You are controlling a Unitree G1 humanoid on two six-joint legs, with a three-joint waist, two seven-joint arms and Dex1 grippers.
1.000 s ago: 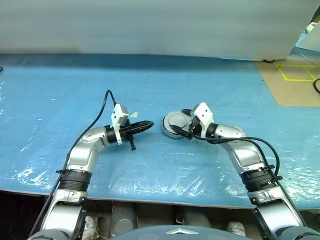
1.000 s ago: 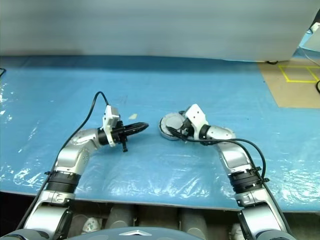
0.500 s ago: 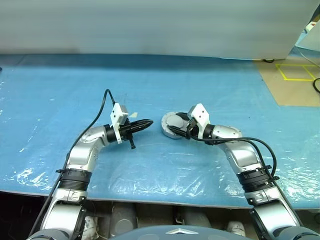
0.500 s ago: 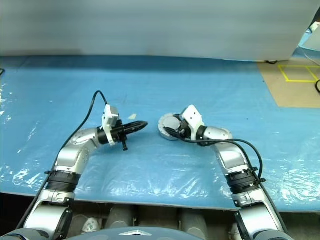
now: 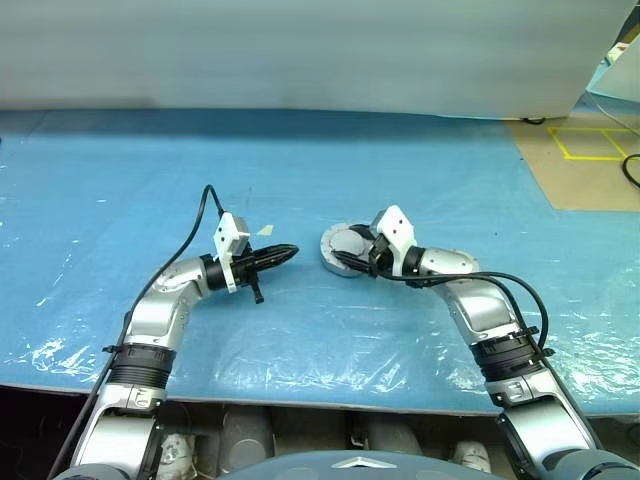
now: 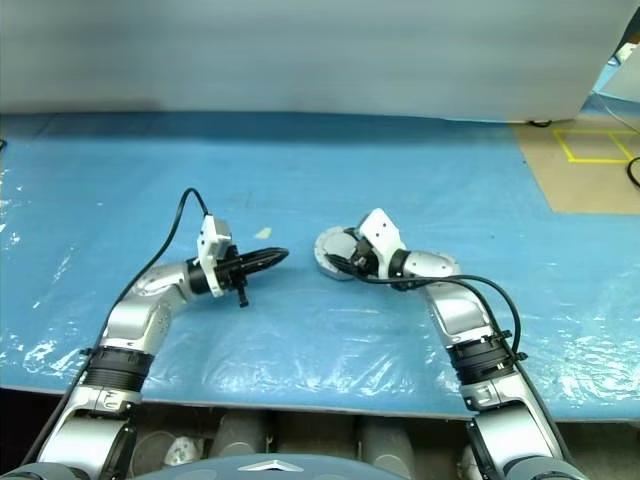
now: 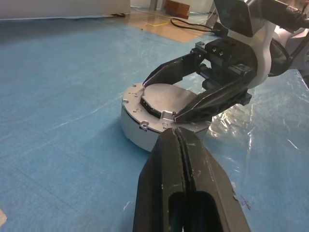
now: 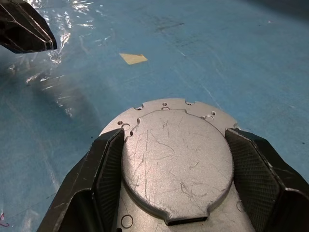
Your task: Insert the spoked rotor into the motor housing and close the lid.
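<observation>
My right tool (image 8: 176, 159) straddles the lid (image 8: 176, 157) on the motor housing (image 7: 140, 133).

The housing sits mid-worktop (image 5: 300, 170), lid flat on top; my right tool's fingers stand apart against opposite edges of the lid, seemingly gripping it; my left tool (image 5: 285, 252) hangs just beside, fingers pressed together, empty; to seat the lid well I should keep it level, match its notches to the rim and press evenly; I count one housing, one lid, one paper scrap (image 8: 133, 58).
</observation>
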